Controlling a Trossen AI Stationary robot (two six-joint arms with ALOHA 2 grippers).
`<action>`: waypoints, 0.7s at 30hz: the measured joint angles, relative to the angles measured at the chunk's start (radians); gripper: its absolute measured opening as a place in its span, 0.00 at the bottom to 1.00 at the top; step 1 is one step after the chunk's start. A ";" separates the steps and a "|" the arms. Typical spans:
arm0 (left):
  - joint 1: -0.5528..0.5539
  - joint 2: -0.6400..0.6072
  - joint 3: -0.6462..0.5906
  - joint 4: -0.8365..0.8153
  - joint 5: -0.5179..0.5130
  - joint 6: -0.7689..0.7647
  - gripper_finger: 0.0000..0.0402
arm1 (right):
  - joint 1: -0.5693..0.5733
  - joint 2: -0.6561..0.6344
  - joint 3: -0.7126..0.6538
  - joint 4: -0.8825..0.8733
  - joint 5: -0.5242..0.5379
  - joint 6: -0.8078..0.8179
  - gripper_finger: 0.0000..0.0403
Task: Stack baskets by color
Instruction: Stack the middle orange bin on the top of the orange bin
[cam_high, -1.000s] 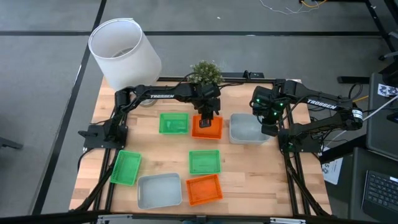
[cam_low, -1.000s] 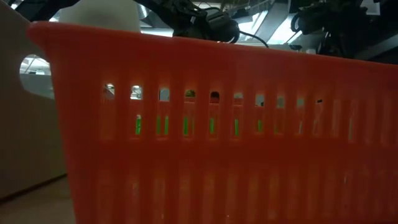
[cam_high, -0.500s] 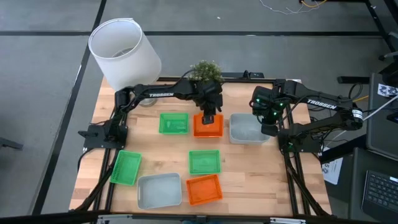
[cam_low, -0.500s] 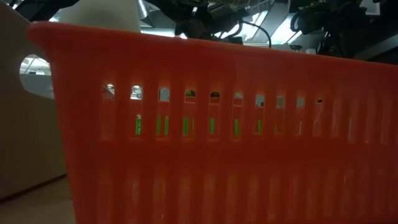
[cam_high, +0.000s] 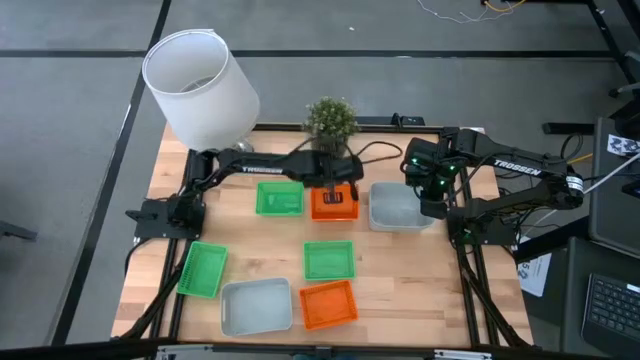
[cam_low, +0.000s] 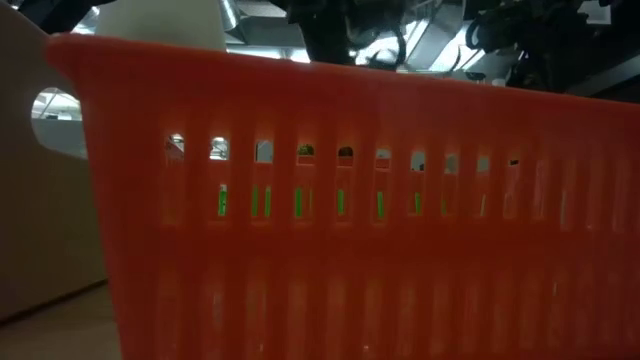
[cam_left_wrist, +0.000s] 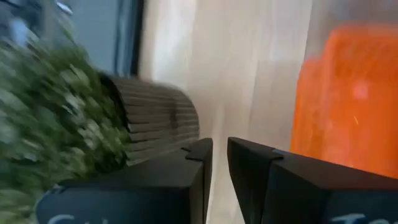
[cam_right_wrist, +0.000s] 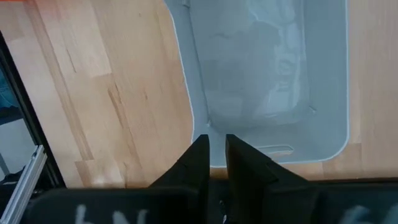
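Closest to the front edge of the counter (cam_high: 420, 290) sit the near grey basket (cam_high: 257, 306) and the near orange basket (cam_high: 328, 305), side by side. The tilted green basket (cam_high: 202, 270) lies off toward my left arm. A bit farther in is the middle green basket (cam_high: 329, 260), on its own.

Farther back there is a row of three: the far green basket (cam_high: 279, 198), the far orange basket (cam_high: 334, 203) and the far grey basket (cam_high: 397, 207). I cannot tell if more baskets are tucked inside them.

My left tool (cam_left_wrist: 214, 146) is up above the back edge of the far orange basket. Its fingers are nearly together, with only a thin gap, and I see nothing between them. My right tool (cam_right_wrist: 216, 142) is up above the rim of the far grey basket, on the side near my right arm. It is narrow too, but it is not pinching that rim.

Right behind my left tool is the potted plant (cam_high: 331, 118), very near. Past it is the white lampshade (cam_high: 200, 85).

Here is what could go wrong. If my left tool goes back even a little, it could bump the plant and knock it over. If it comes down crooked, it could catch the orange rim and drag that basket. If my right tool pulls by one thin rim, the grey basket could tip or slip out.
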 joint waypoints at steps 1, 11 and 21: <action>-0.010 -0.003 -0.007 0.024 -0.010 -0.003 0.11 | 0.000 0.000 0.000 0.005 0.000 0.000 0.13; -0.009 0.006 -0.098 0.082 -0.034 -0.030 0.11 | 0.000 0.000 0.000 0.013 0.000 0.028 0.13; 0.011 0.005 -0.137 0.137 -0.037 -0.025 0.11 | 0.000 0.000 0.000 0.013 -0.001 0.034 0.13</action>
